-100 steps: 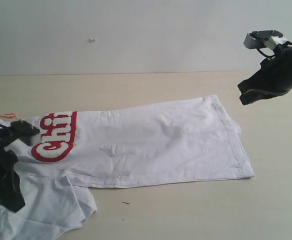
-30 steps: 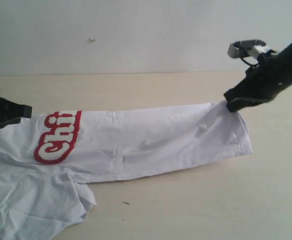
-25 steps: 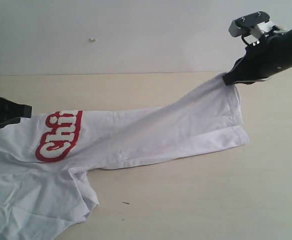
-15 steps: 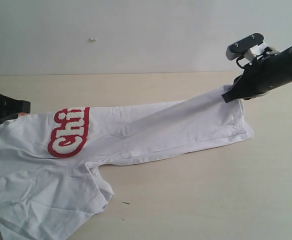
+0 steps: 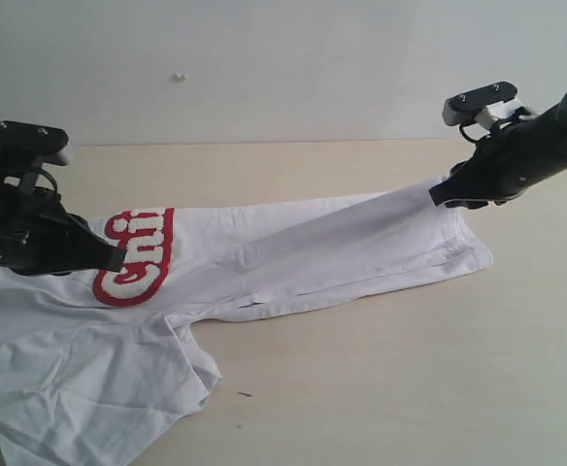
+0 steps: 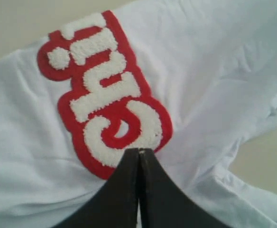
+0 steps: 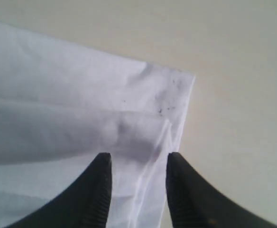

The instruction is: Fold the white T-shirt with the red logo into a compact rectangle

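Red logo [image 6: 103, 97] on white T-shirt [image 6: 214, 66] is showing fuzzy white letters "Chi", plus a scrap of a next letter at the cloth edge. In the exterior view, left gripper [image 5: 116, 260] is covering part of the "h". Nothing else is reading.

1. The left pincer [image 5: 116, 258] hovers over the shirt [image 5: 342, 243], its tip over the logo [image 5: 138, 254], hiding some of the letters.
2. The right pincer [image 5: 441, 197] sits at the shirt's hem corner, where the cloth rises off the table [image 5: 410, 388] to the tip.
3. Between the two pincers the shirt stretches as a long, creased band.
4. A sleeve spreads out on the camera side of the left pincer.
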Controlling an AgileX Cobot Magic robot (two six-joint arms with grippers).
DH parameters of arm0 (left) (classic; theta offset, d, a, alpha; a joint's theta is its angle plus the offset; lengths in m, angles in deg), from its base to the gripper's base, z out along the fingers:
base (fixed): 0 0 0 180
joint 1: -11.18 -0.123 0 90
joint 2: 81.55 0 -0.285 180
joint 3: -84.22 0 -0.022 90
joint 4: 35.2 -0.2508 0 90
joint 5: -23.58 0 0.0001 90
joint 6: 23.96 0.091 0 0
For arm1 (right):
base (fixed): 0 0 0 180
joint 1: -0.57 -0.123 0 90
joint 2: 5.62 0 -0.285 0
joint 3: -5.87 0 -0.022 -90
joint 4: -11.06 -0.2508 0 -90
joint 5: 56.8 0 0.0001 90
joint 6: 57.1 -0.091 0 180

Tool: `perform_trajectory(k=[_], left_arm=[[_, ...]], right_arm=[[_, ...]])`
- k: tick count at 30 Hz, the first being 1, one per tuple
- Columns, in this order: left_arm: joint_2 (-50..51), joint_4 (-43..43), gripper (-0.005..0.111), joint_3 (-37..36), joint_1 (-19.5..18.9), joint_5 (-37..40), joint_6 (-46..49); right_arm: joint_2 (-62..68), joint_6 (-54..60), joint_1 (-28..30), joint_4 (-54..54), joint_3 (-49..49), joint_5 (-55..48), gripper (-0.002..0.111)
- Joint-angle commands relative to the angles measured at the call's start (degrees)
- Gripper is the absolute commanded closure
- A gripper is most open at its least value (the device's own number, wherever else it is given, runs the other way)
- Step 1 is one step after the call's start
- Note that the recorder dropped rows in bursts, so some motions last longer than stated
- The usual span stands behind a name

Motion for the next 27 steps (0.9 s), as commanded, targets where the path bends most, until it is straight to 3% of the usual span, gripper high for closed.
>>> perform_trajectory(k=[1,8,15,23,27], left_arm=[[0.39,0.70,0.107,-0.06,1.04,-0.70,0.74],[0.39,0.70,0.107,-0.06,1.04,-1.17,0.74],[0.39,1.08,0.107,-0.06,1.04,-1.27,0.74],[0.39,1.56,0.107,-0.06,1.04,-2.24,0.74],[-0.67,2.52,0.107,-0.06,1.49,-1.48,0.74]], right_arm=[[0.19,-15.33,0.29,14.38,-0.10,-1.79,0.071],[3.04,-19.85,0.29,17.18,-3.47,-12.37,0.075],[8.39,-19.85,0.29,17.53,-3.46,-13.42,0.108],[10.04,-19.85,0.02,18.66,-2.26,-31.53,0.108],[7.11,-19.08,-1.60,18.47,2.59,-33.98,0.108]])
